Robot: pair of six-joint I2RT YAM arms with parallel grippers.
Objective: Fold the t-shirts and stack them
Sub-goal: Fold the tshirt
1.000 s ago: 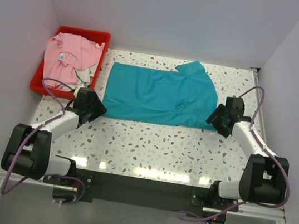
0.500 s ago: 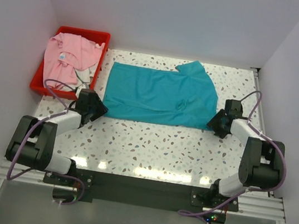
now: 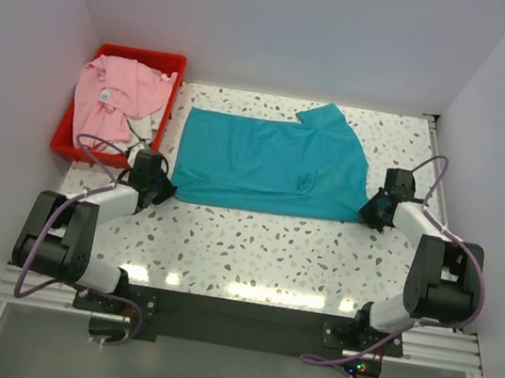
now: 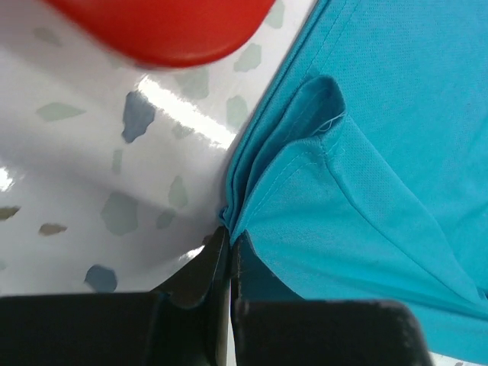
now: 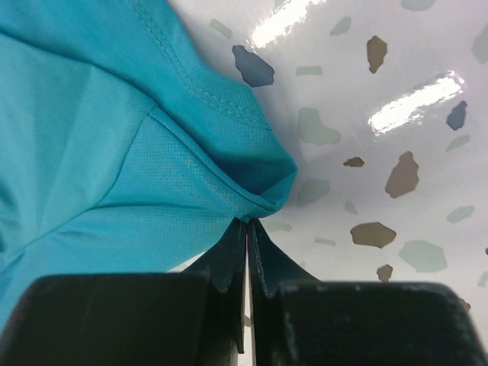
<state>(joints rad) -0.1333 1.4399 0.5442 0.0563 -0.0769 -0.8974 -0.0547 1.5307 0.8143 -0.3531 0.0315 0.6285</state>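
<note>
A teal t-shirt lies spread across the middle of the speckled table, folded lengthwise. My left gripper is shut on its near left corner, and the wrist view shows the bunched teal cloth pinched at the left gripper's tips. My right gripper is shut on the near right corner, where the teal hem is nipped at the right gripper's tips. A light pink t-shirt with a small neck label lies crumpled in the red bin.
The red plastic bin stands at the back left, close to my left gripper; its rim shows in the left wrist view. White walls close in the table on three sides. Speckled tabletop lies between the shirt and the arm bases.
Both grippers have closed on the teal shirt's near corners. The right arm has lowered toward the shirt. The near edge has puckered slightly.
</note>
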